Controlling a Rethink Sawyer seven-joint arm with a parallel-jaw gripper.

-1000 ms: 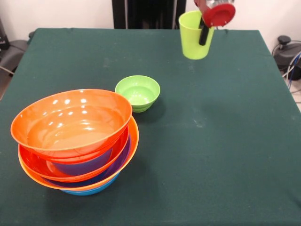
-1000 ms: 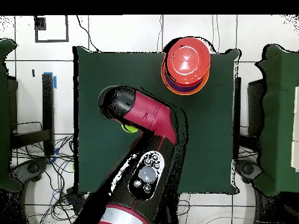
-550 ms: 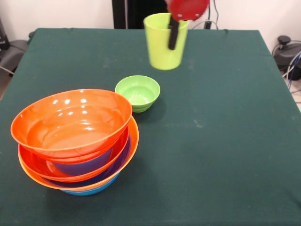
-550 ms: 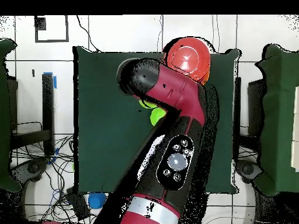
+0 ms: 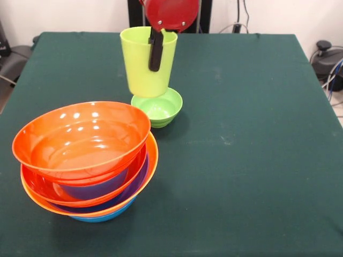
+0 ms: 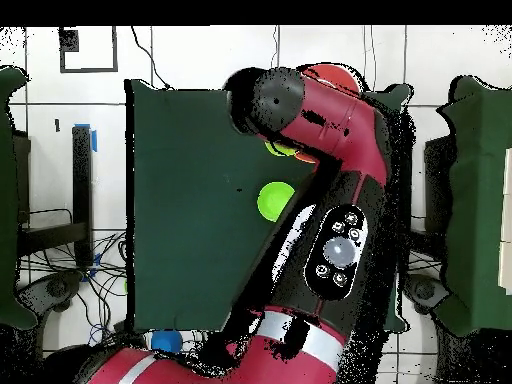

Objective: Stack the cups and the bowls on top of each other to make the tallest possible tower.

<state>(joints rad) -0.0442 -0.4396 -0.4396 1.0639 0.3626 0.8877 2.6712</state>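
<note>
the lime-green cup [image 5: 147,61] hangs in the air, upright, its base just over the far rim of the small green bowl [image 5: 157,105] as the front view frames it. the gripper [image 5: 156,49] pinches the cup's wall near the rim: one black finger [image 5: 156,51] lies on the outside, the other seems to be inside, though it is hidden. a second ago the cup was high at the table's far right in that view; it has since swept across and risen higher, nearing the tower [image 5: 86,155] of nested orange, red-orange, purple and blue bowls at the front left. so the carry is well along and the placing remains. overhead, the arm [image 6: 320,150] covers most of the stack, leaving a sliver of the cup [image 6: 278,150] showing.
</note>
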